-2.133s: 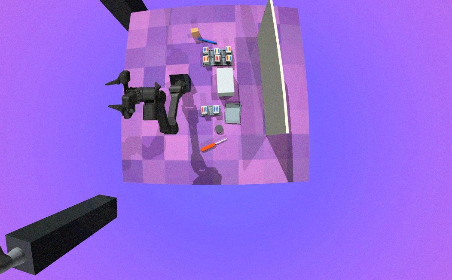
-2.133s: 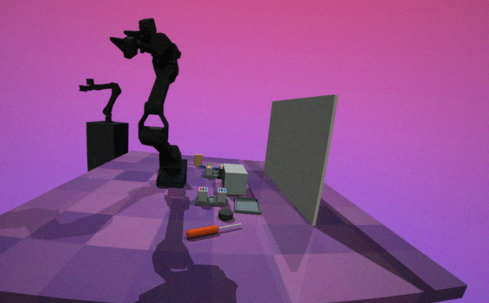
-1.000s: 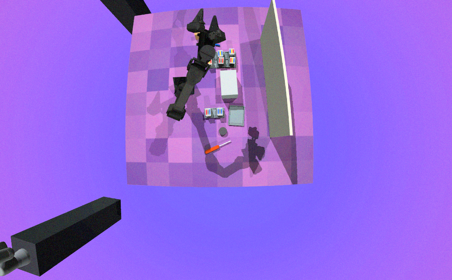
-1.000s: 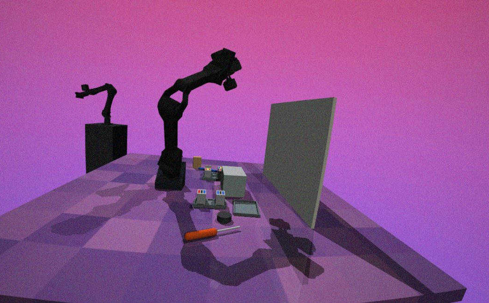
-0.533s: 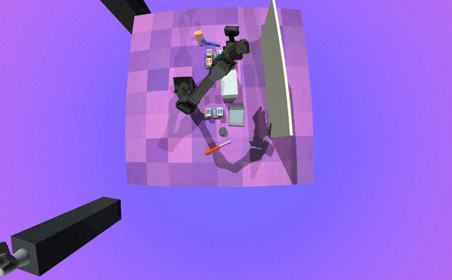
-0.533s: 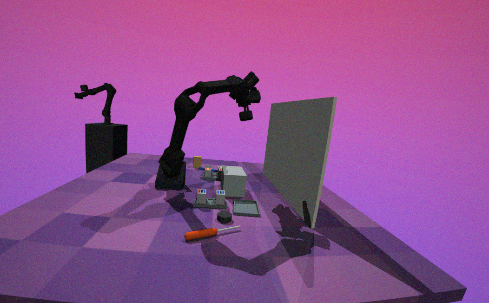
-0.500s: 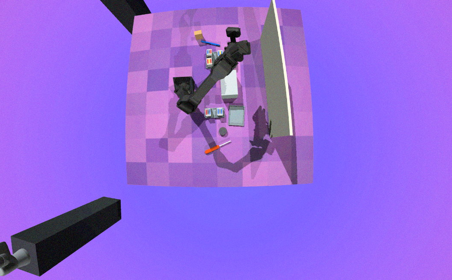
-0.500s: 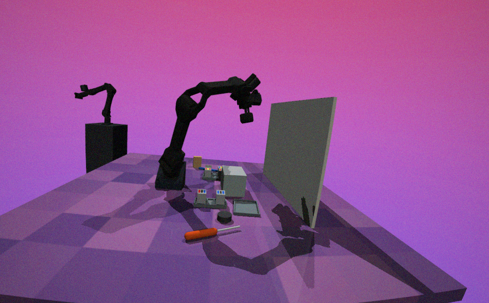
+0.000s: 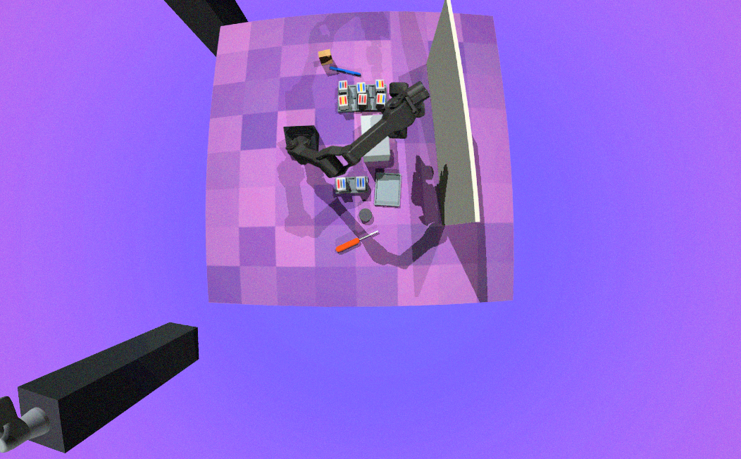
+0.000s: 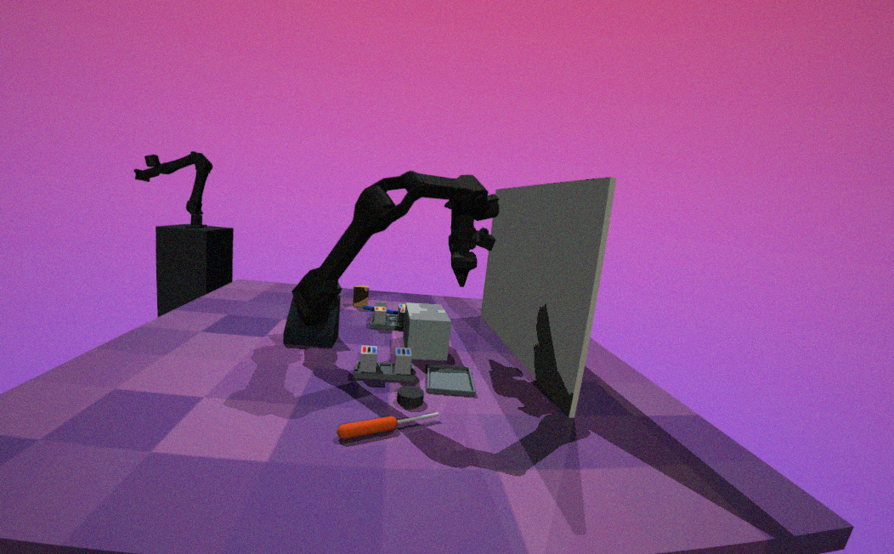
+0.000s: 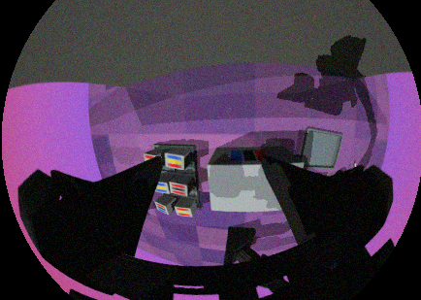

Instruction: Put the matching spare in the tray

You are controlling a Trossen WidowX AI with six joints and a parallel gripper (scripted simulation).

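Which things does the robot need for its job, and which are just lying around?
Needed: the open gripper, the grey mounted unit, the spares on the far rack and near rack, the tray.

Lying about: orange screwdriver, dark puck, blue pen, small brown block.
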